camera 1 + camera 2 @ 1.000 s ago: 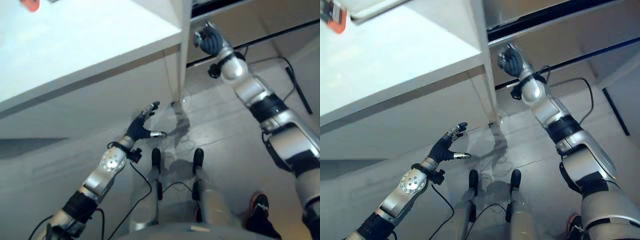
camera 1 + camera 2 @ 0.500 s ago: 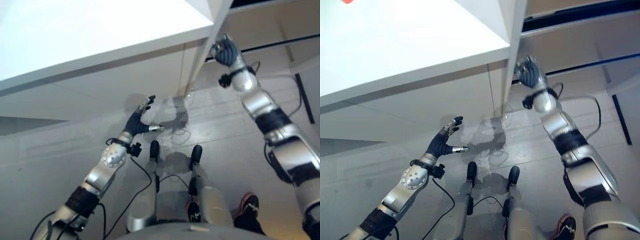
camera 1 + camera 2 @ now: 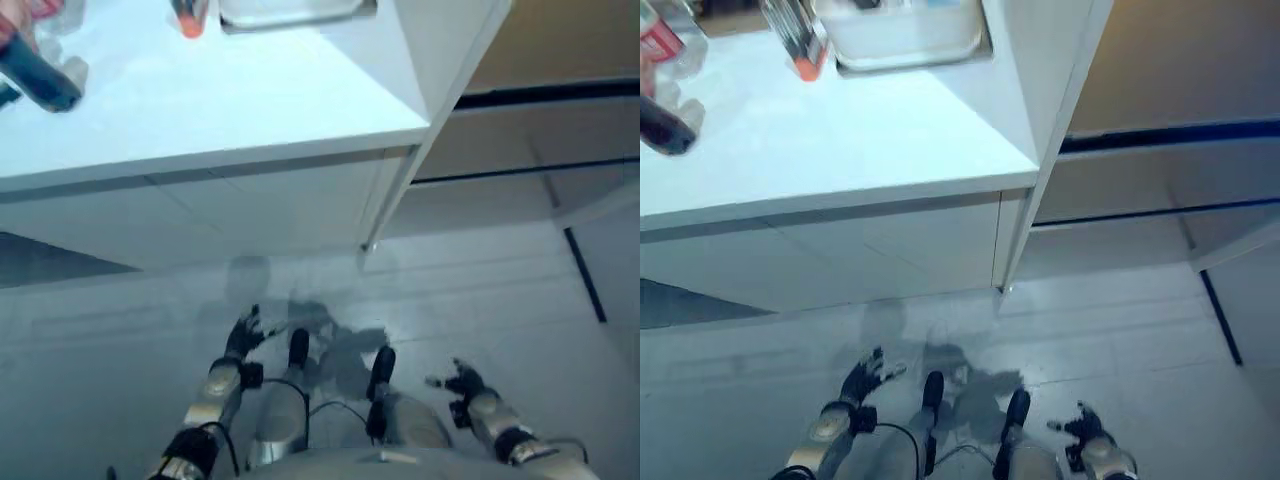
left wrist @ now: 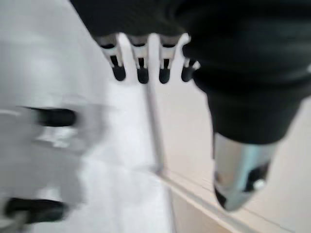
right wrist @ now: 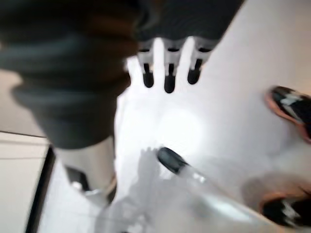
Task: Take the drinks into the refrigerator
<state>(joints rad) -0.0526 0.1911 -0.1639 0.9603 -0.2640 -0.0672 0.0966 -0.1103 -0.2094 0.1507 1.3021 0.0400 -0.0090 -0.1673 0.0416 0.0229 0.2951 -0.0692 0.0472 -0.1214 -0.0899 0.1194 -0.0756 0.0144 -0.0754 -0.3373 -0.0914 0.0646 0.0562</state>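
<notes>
Drink bottles lie at the far left of the white counter (image 3: 870,130): a dark bottle (image 3: 38,78) with a red label (image 3: 654,42), and a clear bottle (image 3: 682,20) beside it. Both hands hang low beside my legs, far below the counter. My left hand (image 3: 243,338) is open with its fingers (image 4: 139,63) straight and nothing in it. My right hand (image 3: 462,381) is open too, its fingers (image 5: 167,73) relaxed over bare floor.
An orange-capped item (image 3: 800,45) and a white tub (image 3: 905,30) sit at the counter's back. A tall white panel (image 3: 450,60) ends the counter on the right; a tan front with dark seams (image 3: 1180,130) lies beyond it. A person's orange-trimmed shoe (image 5: 291,109) stands nearby.
Both arms have dropped from raised positions to beside the legs; the right hand has left the white panel's edge. The camera has tipped up, bringing the counter top and bottles into view.
</notes>
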